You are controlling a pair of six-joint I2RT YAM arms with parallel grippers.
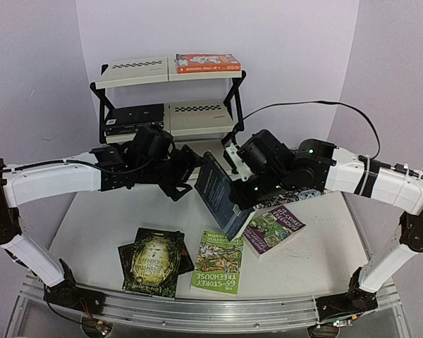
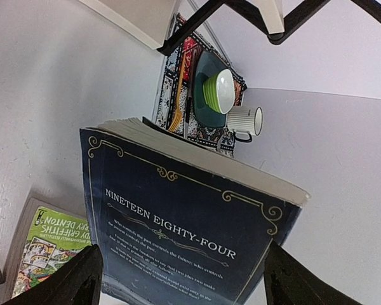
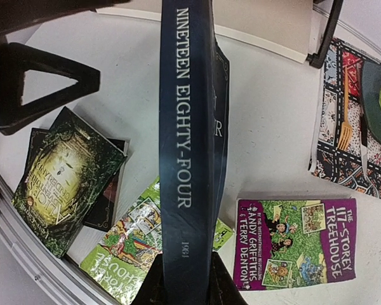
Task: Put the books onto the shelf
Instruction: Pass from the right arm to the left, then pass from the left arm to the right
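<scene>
My right gripper (image 3: 185, 281) is shut on the spine of a dark blue book (image 3: 185, 127), holding it upright above the table (image 1: 217, 191). My left gripper (image 2: 182, 257) is open, one finger on each side of the book's back cover (image 2: 190, 222); I cannot tell if they touch it. On the table lie a dark green-gold book (image 1: 155, 260) on top of a black one (image 3: 105, 203), a bright green book (image 1: 218, 262) and a purple book (image 1: 273, 227). The shelf (image 1: 134, 70) stands at the back, with an orange book (image 1: 208, 63) on top and a black book (image 1: 134, 116) on the middle tier.
A patterned mat (image 2: 178, 95) lies right of the shelf, carrying a green bowl (image 2: 219, 89) on a dark plate, a ribbed white mug (image 2: 244, 121) and an orange fork (image 3: 345, 127). A metal rail (image 1: 197, 310) runs along the table's near edge.
</scene>
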